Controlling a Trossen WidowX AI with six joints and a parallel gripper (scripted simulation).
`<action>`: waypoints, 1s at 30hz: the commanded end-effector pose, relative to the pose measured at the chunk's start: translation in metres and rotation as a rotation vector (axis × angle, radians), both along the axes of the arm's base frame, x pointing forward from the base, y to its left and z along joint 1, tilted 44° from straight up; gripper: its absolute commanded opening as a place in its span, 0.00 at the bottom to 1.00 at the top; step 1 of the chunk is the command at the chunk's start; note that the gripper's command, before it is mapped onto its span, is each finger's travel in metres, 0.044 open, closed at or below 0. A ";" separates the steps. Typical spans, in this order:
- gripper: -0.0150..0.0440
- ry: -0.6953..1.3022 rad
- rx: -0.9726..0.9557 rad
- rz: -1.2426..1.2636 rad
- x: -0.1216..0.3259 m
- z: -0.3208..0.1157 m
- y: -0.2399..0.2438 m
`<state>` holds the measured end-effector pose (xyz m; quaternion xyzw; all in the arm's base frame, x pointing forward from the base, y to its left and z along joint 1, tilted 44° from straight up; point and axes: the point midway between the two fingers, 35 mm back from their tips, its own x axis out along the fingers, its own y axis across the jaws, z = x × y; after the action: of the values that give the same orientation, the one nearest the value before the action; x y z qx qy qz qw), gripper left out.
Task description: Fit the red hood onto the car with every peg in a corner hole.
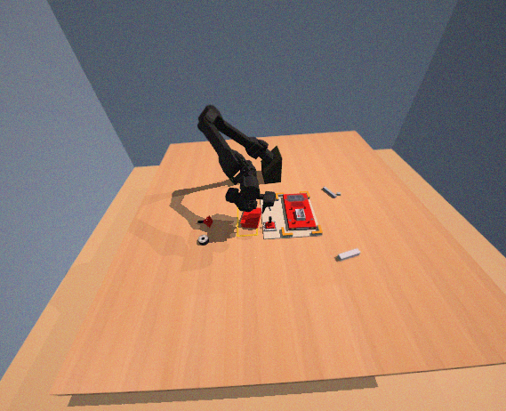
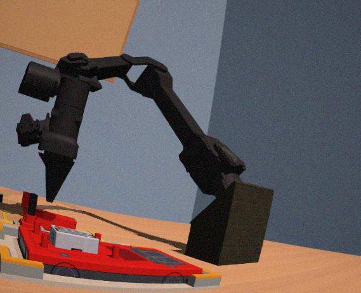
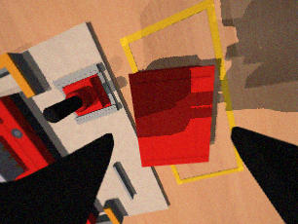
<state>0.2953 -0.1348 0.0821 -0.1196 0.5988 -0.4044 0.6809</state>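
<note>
The gripper (image 3: 170, 161) hangs above the hood (image 3: 174, 116) with its two fingers spread wide and nothing between them. The hood lies on the table (image 1: 245, 311), inside a yellow outline (image 3: 171, 25), just beside the jig (image 3: 73, 54) that carries the car chassis (image 2: 111, 257).

In the wrist view the hood sits between the two dark fingertips and a little ahead of them, so I judge that the coming move is mostly a straight descent with a small shift forward. The hood looks only a little longer than wide, and its longer sides run roughly across the line that joins the fingers. So the jaws would close on the shorter width.

How high the fingers stand over the hood I cannot tell well. In the exterior view the hood is mostly hidden behind the chassis and the engine block (image 2: 74, 241). The corner holes of the hood are not visible in any view, and shadow covers a part of its roof.
</note>
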 end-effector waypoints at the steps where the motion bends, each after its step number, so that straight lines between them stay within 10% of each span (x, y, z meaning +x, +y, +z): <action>1: 1.00 0.012 -0.003 0.000 -0.003 -0.004 -0.004; 30: 1.00 0.012 -0.005 0.000 -0.005 -0.015 -0.018</action>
<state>0.2924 -0.1512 0.0685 -0.1208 0.5994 -0.4056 0.6794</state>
